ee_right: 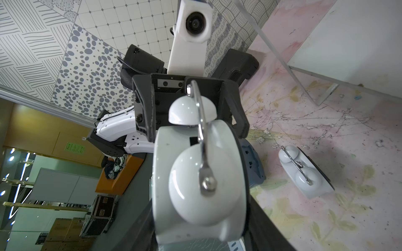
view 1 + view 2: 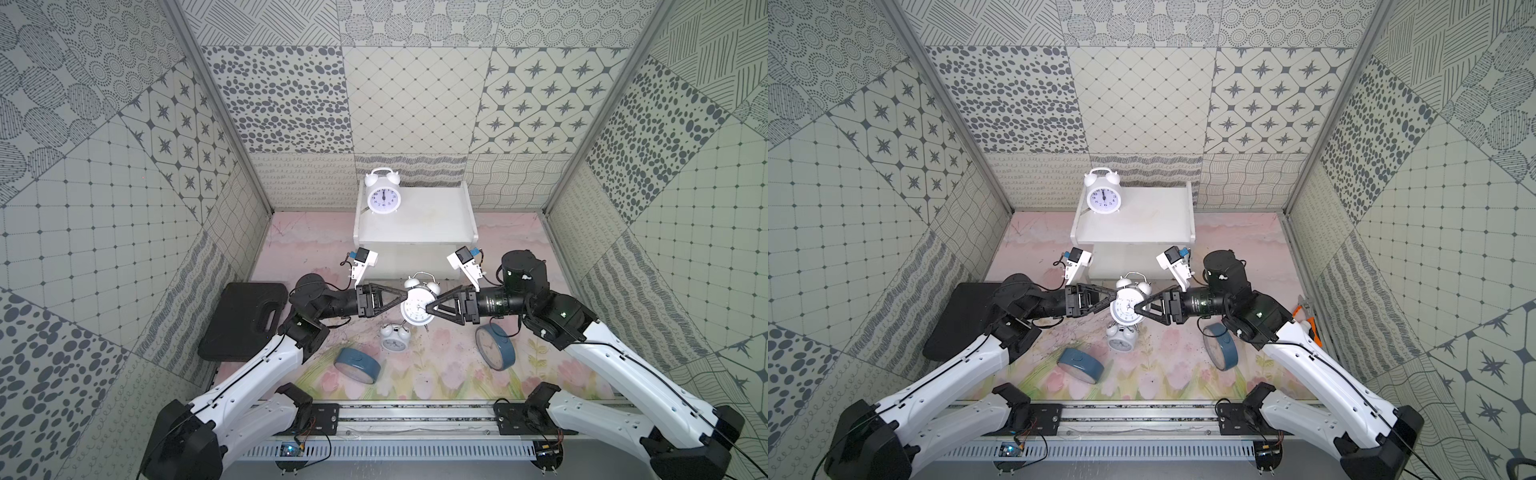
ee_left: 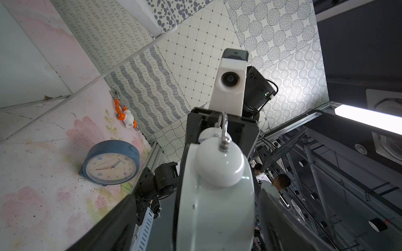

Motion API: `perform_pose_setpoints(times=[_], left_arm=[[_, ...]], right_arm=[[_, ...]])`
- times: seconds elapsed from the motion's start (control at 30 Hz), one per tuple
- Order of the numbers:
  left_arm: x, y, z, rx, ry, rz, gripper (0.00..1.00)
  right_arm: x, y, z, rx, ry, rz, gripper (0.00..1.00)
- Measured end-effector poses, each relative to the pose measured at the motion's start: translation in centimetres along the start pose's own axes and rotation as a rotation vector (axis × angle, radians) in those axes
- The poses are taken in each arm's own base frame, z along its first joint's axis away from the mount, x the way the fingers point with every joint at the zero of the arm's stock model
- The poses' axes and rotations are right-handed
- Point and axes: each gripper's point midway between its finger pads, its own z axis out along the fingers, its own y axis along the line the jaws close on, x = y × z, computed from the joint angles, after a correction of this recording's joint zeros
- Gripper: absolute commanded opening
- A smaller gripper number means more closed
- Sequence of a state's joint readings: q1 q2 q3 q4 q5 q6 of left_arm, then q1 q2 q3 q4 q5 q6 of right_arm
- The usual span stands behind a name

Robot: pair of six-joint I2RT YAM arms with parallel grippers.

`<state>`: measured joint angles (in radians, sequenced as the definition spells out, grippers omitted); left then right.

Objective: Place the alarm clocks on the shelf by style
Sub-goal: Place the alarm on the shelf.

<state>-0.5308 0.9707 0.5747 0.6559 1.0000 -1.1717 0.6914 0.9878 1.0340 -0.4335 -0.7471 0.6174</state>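
While clear of table (image 2: 449,365) and near, in front of shelf (image 2: 424,224), hangs between both grippers. Left gripper (image 2: 404,296): spread wide, straddling, gripping nothing by wrist view. Right gripper (image 2: 427,309): clamped face-and-back on held white clock (image 2: 411,320). Bells point shelfward; upper board bare right of shelved white clock (image 2: 381,195). Likely right arm's carry, ahead and up.

Walls (image 2: 411,104): patchwork panels, grey on cream, with dots, stars, grids, squiggles and hatching. Aluminium posts (image 2: 218,108) at the back corners. Floor mat (image 2: 436,374): pale pink, faded tulips along the near edge, scuffed and dirt-speckled. Flat black case (image 2: 237,307) lies by the left wall. Outside the enclosure, the left wrist view shows a bright ceiling light strip (image 3: 367,118). The right wrist view shows wood-toned panelling (image 1: 43,130) and stacked boxes (image 1: 65,230).
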Motion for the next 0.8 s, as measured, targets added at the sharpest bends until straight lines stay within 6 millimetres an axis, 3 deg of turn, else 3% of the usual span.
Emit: perform_pose_setpoints(times=[0.07,0.3,0.43,0.63,0.8], left_arm=[[0.19,-0.1,0.0,0.003,0.008,0.003,0.91],[0.57,-0.05,0.04,0.005,0.028,0.012,0.55],[0.59,-0.03,0.07,0.006,0.031,0.026,0.43],[0.46,0.01,0.08,0.004,0.023,0.03,0.35],[0.36,0.3,0.08,-0.002,0.011,0.028,0.32]], right_arm=[[-0.17,-0.16,-0.09,0.005,-0.007,0.003,0.38],[-0.45,-0.52,0.14,0.008,-0.009,0.009,0.38],[-0.46,-0.53,0.14,0.007,-0.009,0.019,0.42],[-0.64,-0.53,0.08,0.01,-0.019,0.027,0.75],[-1.01,-0.02,-0.56,-0.007,-0.079,0.009,0.82]])
